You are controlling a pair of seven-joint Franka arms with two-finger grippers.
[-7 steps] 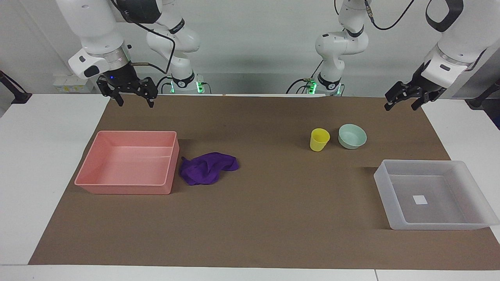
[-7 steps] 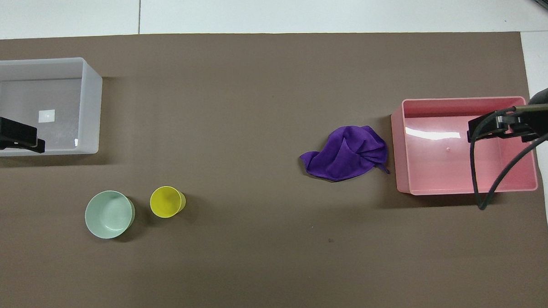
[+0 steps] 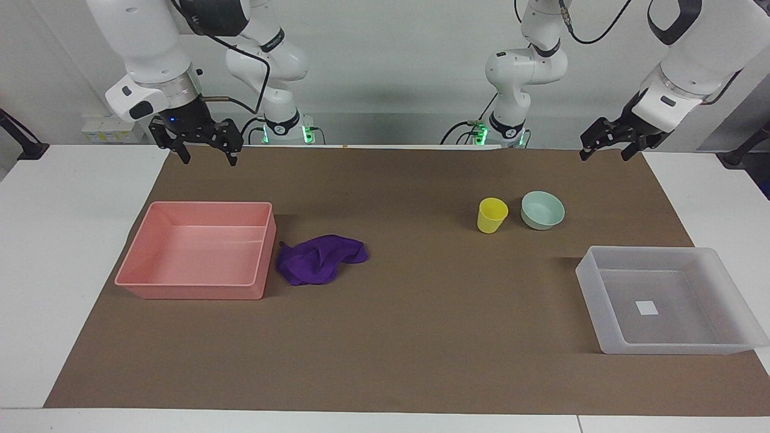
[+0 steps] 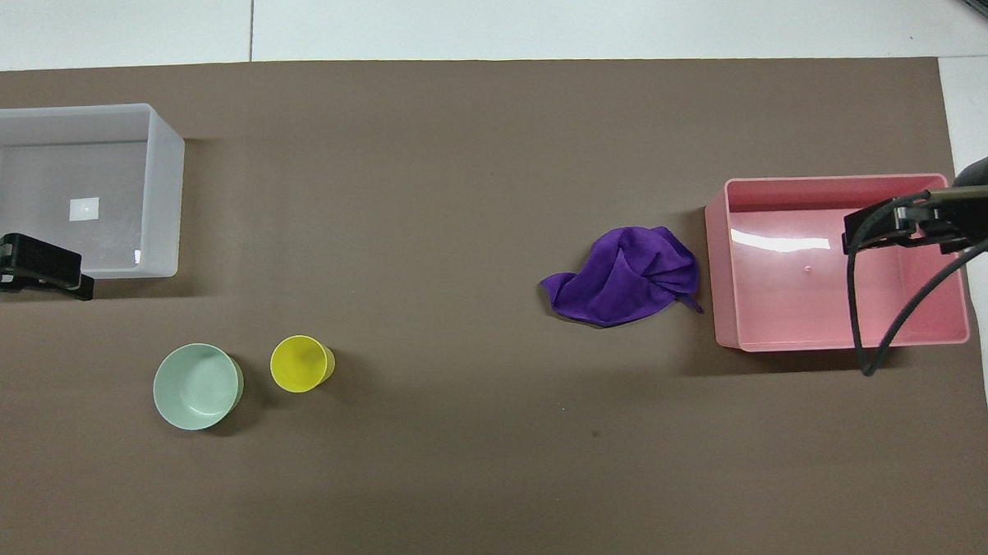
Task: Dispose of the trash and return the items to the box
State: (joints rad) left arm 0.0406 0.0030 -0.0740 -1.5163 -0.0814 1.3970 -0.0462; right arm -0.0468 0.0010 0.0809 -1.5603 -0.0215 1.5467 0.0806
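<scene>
The purple cloth lies crumpled on the brown mat beside the pink tray; it also shows in the overhead view. The yellow cup stands upright beside the mint-green bowl. The translucent bin sits empty at the left arm's end, a white sticker on its base. My left gripper is open and empty, raised over the mat by the bin. My right gripper is open and empty, raised by the pink tray.
The pink tray sits empty at the right arm's end. The brown mat covers most of the white table. A black cable hangs from the right arm over the tray.
My left gripper has shifted a little toward the robots. The right arm and all the objects have not moved.
</scene>
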